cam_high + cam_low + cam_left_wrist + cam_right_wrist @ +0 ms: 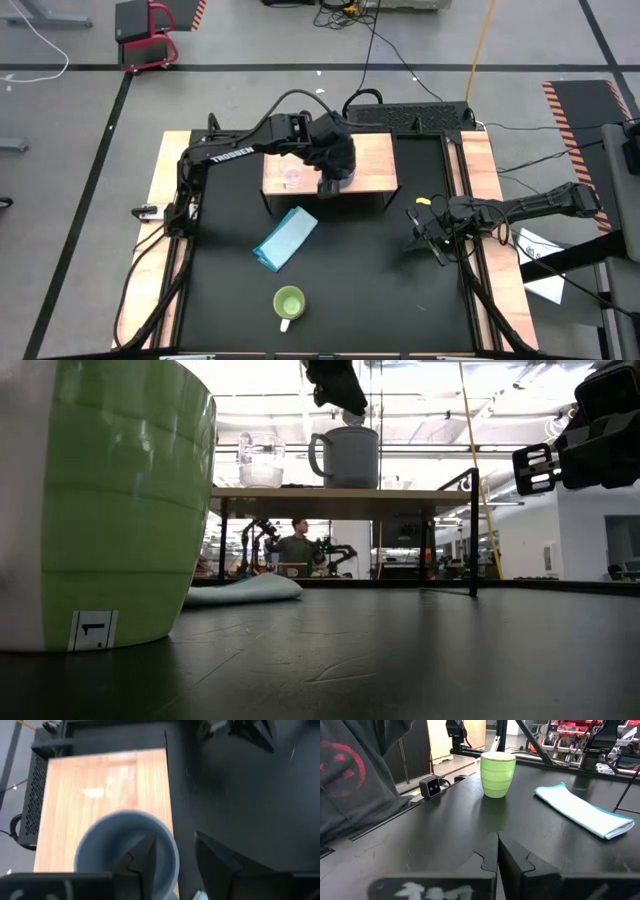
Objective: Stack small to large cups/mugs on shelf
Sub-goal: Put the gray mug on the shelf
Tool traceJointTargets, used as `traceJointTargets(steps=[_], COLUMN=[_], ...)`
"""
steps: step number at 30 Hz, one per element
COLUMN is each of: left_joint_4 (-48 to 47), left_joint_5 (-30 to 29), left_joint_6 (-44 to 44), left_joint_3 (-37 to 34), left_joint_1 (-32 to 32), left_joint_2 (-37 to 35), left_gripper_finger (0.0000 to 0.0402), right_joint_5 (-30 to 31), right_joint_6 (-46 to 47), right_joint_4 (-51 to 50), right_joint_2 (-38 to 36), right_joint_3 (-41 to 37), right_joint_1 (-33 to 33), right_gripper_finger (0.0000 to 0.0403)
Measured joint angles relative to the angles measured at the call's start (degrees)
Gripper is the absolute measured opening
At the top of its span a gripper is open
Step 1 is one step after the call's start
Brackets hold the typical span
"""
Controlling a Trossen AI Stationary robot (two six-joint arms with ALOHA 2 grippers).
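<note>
The grey-blue mug (348, 457) stands upright on the light-wood shelf (375, 165), with the small clear glass cup (261, 460) beside it on the left. My left gripper (172, 840) is open over the mug's rim, pointing steeply down, one finger inside the mug and one outside. The lime-green mug (289, 303) stands on the black table near its front edge. My right gripper (497, 850) is shut and holds nothing, low at the table's right side. My left gripper comes at the grey-blue mug from above, slanting down. One finger (145, 855) is inside the mug and the other (220, 860) outside, with the rim's wall (175, 862) between them. A gap shows, and I cannot tell whether either finger touches the wall.
A folded light blue cloth (286, 238) lies on the table in front of the shelf. Wooden strips (160, 210) run along the table's left and right sides. A person shows in the room beyond the table in the low view.
</note>
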Motion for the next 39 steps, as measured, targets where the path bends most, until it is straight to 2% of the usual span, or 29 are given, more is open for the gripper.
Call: traceJointTargets(steps=[4, 18, 32, 39], left_joint_4=[-2.40, -4.95, -4.37, -3.70], left_joint_5=[-0.25, -0.22, -0.28, -0.31], left_joint_6=[1.42, 2.18, 3.46, 1.20], left_joint_3=[0.00, -0.07, -0.07, -0.07], left_joint_1=[-0.20, -0.16, 0.41, 1.26], left_joint_2=[0.00, 0.94, 2.25, 2.25], left_gripper_finger=[0.0148, 0.0150, 0.0150, 0.0149], right_joint_5=[0.00, 0.00, 0.00, 0.00], right_joint_6=[0.00, 0.15, 0.57, 0.48], right_joint_4=[0.00, -1.29, 0.35, 0.66], right_joint_2=[0.02, 0.02, 0.29, 0.28], right_joint_3=[0.00, 0.00, -1.77, -1.77], right_joint_1=[-0.01, -0.01, -0.02, 0.00], right_gripper_finger=[0.0000, 0.0000, 0.0000, 0.0000])
